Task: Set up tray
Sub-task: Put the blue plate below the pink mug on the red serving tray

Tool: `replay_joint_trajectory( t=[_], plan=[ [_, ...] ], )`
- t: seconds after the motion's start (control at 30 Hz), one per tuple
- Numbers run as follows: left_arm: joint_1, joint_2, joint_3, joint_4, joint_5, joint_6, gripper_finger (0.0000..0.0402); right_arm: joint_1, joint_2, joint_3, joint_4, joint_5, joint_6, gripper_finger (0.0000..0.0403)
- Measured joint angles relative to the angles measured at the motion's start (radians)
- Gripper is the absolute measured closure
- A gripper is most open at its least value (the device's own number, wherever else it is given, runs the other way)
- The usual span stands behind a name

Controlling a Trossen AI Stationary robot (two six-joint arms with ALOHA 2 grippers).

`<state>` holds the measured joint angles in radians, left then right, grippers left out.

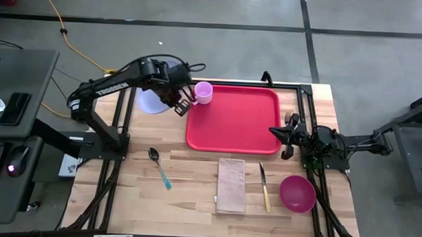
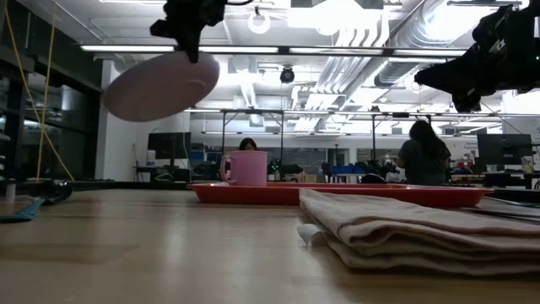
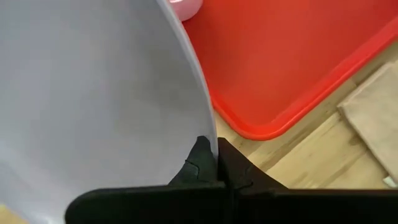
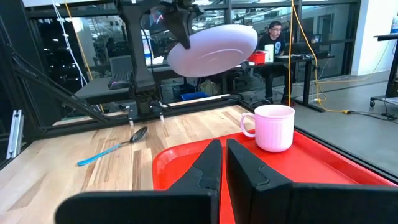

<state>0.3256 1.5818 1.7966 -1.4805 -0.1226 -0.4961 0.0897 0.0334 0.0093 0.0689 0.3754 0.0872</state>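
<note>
The red tray [image 1: 233, 123] lies at the table's far middle, with a pink mug [image 1: 203, 92] standing in its far left corner. My left gripper [image 1: 180, 103] is shut on a pale lavender plate [image 1: 154, 97] held in the air just left of the tray; the low view shows the plate [image 2: 160, 84] high above the table. My right gripper [image 1: 276, 130] is shut and holds nothing. It sits level at the tray's right rim, pointing toward the tray [image 4: 311, 168]. My left gripper pinches the plate's rim [image 3: 211, 140] between its two fingers, on the side of the plate that faces the tray. The fingers come from above, slanting down. The plate is lifted clear of the table and tilted, hanging out sideways below the gripper [image 2: 190, 29].
On the near half of the table lie a spoon [image 1: 159, 166] with a blue handle, a folded tan napkin [image 1: 231, 185], a knife [image 1: 264, 186] and a magenta bowl [image 1: 297, 193]. People sit at desks in the room behind the table.
</note>
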Motion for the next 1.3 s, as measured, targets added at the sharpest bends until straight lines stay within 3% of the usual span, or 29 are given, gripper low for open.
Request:
replay_joint_trajectory(
  t=[0.47,0.9,1.3],
  plan=[
    [-0.096,0.154,0.252,-0.045,-0.002,0.02,0.039,0.0,0.0,0.0,0.0,-0.001,-0.002,0.0402],
    [-0.164,0.242,0.346,-0.041,0.004,0.018,0.039,0.0,0.0,0.0,0.0,0.0,-0.017,0.0402],
    [-0.189,0.349,0.519,-0.04,0.027,0.048,0.039,0.0,0.0,0.0,0.0,0.0,-0.028,0.0402]
  ],
)
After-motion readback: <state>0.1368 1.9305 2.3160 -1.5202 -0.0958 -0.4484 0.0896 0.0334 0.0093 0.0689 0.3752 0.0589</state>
